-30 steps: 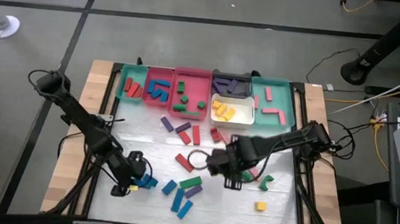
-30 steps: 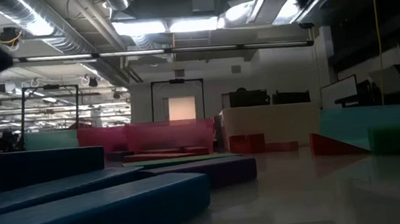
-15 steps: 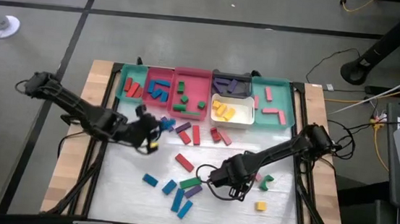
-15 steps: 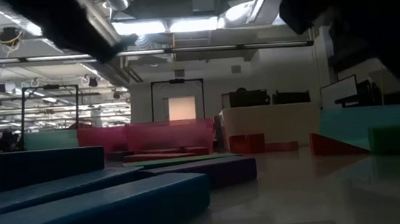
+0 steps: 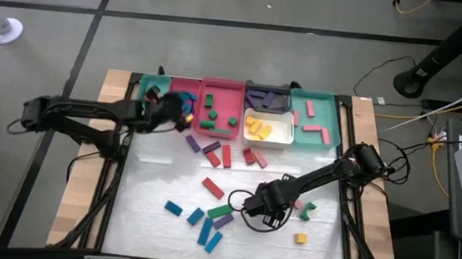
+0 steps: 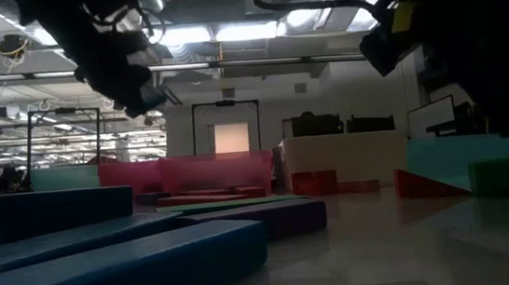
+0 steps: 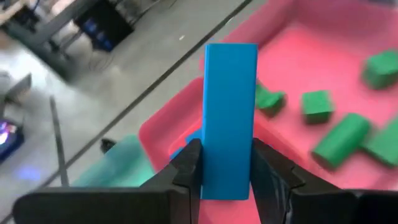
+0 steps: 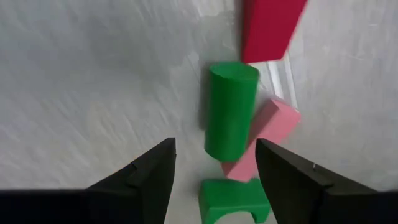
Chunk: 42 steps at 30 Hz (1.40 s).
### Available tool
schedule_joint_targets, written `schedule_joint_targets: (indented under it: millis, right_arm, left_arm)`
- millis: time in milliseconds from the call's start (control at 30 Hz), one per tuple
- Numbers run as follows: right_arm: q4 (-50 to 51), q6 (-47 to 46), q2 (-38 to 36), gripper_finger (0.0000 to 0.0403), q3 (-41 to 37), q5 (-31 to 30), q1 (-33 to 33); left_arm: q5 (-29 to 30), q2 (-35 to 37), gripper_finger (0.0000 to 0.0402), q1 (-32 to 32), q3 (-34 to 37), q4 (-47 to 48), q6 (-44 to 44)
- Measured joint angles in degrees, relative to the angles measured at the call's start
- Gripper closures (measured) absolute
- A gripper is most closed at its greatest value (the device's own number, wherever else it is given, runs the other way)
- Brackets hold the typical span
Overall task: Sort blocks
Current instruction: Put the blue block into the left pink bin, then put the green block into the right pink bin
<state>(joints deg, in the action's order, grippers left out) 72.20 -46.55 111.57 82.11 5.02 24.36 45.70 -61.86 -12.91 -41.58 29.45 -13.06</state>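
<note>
At the near part of the table, the right gripper [image 5: 251,207] hovers low with its jaws wide and empty, a green cylinder block [image 8: 231,111] lying just ahead of them against a pink block [image 8: 264,138]; such blocks look light, stiff and smooth, so they are best pinched across the short sides, near the middle. Farther back, the left gripper [image 7: 225,160] is closed on a blue block [image 7: 231,118], held upright by its lower end over the pink tray [image 7: 311,62]
</note>
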Motion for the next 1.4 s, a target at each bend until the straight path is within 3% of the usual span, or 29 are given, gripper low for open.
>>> schedule_joint_targets:
  millis: [233, 333, 500, 700, 933, 1067, 1400]
  right_arm:
    - [-6.1, -0.1, 0.0, 0.0181, -2.9, 0.1, 0.0]
    - [-6.1, -0.1, 0.0, 0.0181, -3.6, 0.1, 0.0]
    - [-6.4, -0.1, 0.0, 0.0185, -4.2, -0.1, 0.0]
    - [-9.1, -0.1, 0.0, 0.0244, -4.2, -2.2, 0.0]
    - [-12.2, -0.1, -0.4, 0.0351, -4.0, -2.9, 0.0]
    - [-12.2, -0.1, -0.4, 0.0395, -4.0, -3.0, 0.0]
    - [-12.5, -0.1, -0.2, 0.037, -4.1, -3.0, 0.0]
  left_arm:
    - [-6.5, -1.0, 0.0299, -11.0, 0.0, -0.4, -0.3]
    - [-6.9, -2.1, 0.0278, -13.7, 0.0, -0.8, 0.2]
    - [-13.1, -5.0, 0.0241, -16.4, 0.0, -2.5, 1.1]
    - [-16.0, -6.1, 0.0218, -16.5, -0.4, -3.0, 2.5]
    - [-31.8, -2.5, 0.0216, -13.9, -4.7, 0.0, 7.5]
    - [-35.6, 0.4, 0.0215, -11.5, -5.4, -0.2, 7.5]
    - [-35.7, 3.4, 0.0215, -7.7, -5.4, 0.5, 7.5]
